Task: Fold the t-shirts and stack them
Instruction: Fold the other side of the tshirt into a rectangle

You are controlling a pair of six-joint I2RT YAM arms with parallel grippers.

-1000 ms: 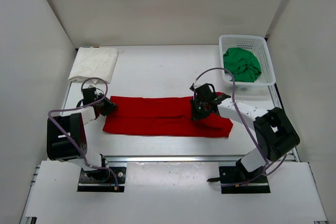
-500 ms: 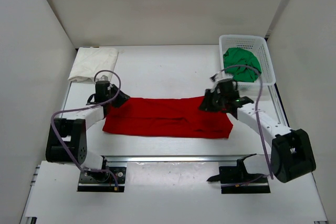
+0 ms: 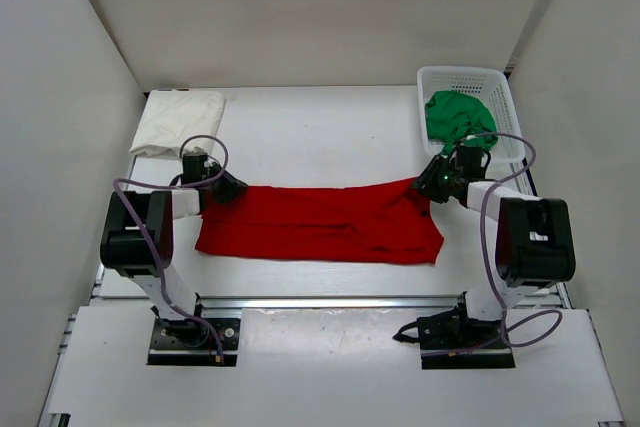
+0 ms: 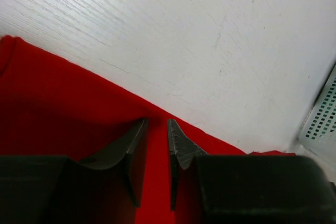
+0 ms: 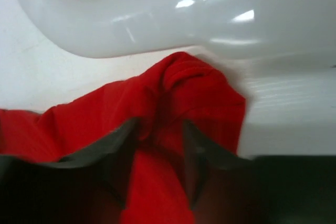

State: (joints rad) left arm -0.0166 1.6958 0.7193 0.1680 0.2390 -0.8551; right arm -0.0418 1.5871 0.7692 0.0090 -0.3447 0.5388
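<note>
Quick look: the right arm has swung out from the middle of the red t-shirt [image 3: 315, 222] to its far right corner, beside the white mesh basket [image 3: 458, 71]. The right fingers [image 3: 430, 185], clenched a sec ago, are now spread apart. In the wrist view they straddle a bunched ridge of red cloth w/o clamping it. So that fold is about to be gripped, not carried yet.

The left arm has also shifted, from the shirt's left edge up to its far left corner. The left fingers [image 3: 225, 188] are parted only a little, tips right at the far hem, and no cloth is pulled up btwn them.

The red shirt lies on the counter [image 3: 310, 137] as a long flat strip, folded lengthwise, and spans the space btwn both arms. My read: w/ an arm at each far corner, the next fold is being set up, prob. another one across the strip. Nothing is stacked onto it yet.

The cream-white t-shirt [image 3: 180, 119] sits folded at the far left corner. The green t-shirt [image 3: 460, 119] is crumpled in the basket, untouched.

Brands/labels/writing: none readable on the shirts, basket or arms.
</note>
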